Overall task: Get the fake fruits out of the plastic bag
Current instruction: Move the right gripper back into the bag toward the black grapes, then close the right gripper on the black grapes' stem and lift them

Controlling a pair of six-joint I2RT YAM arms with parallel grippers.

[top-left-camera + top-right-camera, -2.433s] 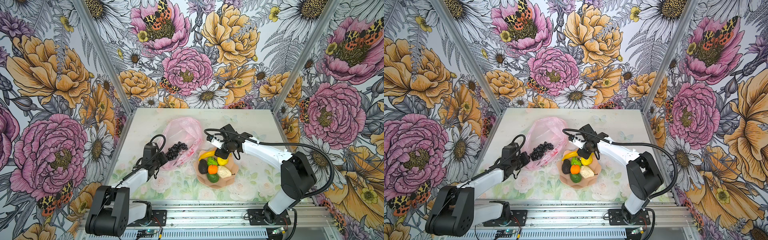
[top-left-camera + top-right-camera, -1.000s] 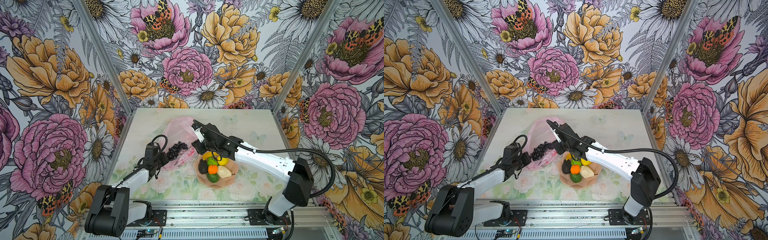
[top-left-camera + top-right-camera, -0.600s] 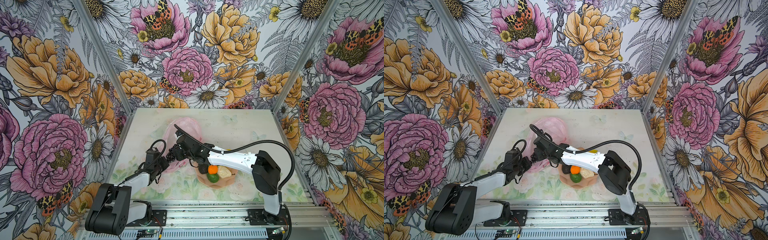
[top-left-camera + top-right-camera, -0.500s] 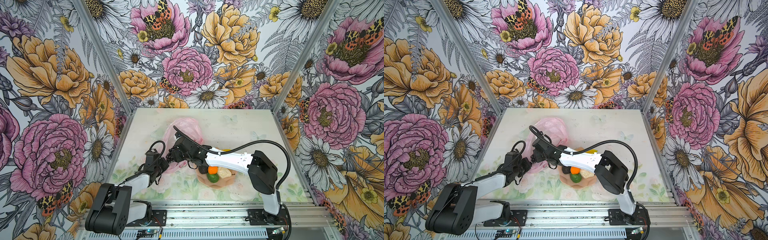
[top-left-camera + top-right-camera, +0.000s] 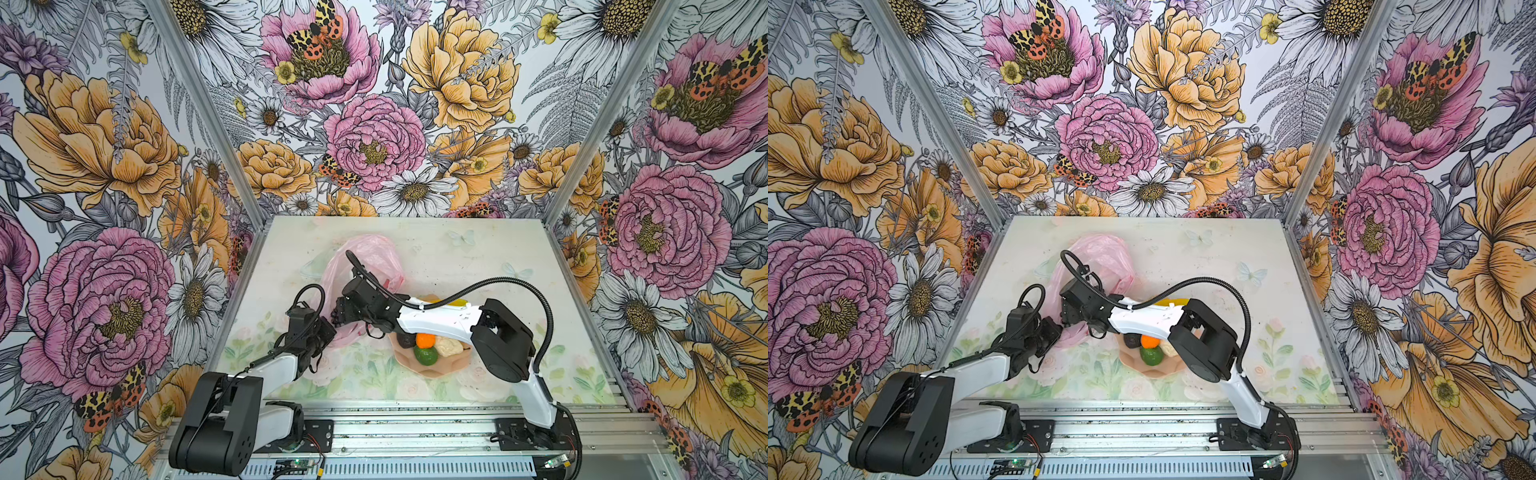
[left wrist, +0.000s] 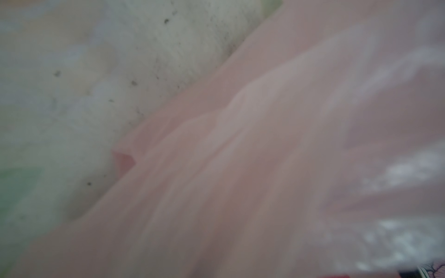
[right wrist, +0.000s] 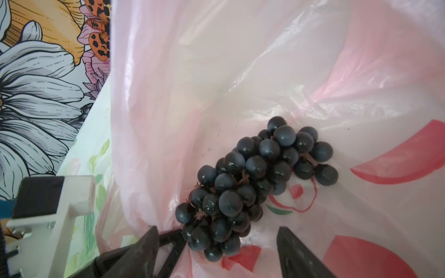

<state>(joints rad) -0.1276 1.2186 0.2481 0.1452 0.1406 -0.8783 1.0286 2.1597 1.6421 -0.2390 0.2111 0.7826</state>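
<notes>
The pink plastic bag [image 5: 374, 253] [image 5: 1104, 253] lies left of centre on the table. My left gripper [image 5: 326, 332] [image 5: 1052, 328] is shut on its near edge, and blurred pink plastic [image 6: 265, 168] fills the left wrist view. My right gripper [image 5: 340, 316] [image 5: 1068, 316] reaches across into the bag's mouth. It is open [image 7: 216, 240], its fingers straddling the near end of the dark grape bunch [image 7: 255, 178], which lies on the bag's inner wall [image 7: 240, 72]. In both top views the wrist hides the grapes. Other fake fruits sit in the bowl: an orange [image 5: 424, 340], a green one [image 5: 426, 355], a cream-white piece [image 5: 449, 345].
The peach bowl [image 5: 436, 370] [image 5: 1156, 370] stands just right of the bag, under my right forearm. A yellow banana [image 5: 457, 305] shows past the forearm. Flowered walls close in three sides. A metal rail [image 5: 374, 428] runs along the front edge.
My right arm swung left from above the bowl into the bag's mouth, and its jaws opened wider around the grapes. The left gripper kept its hold on the bag.
</notes>
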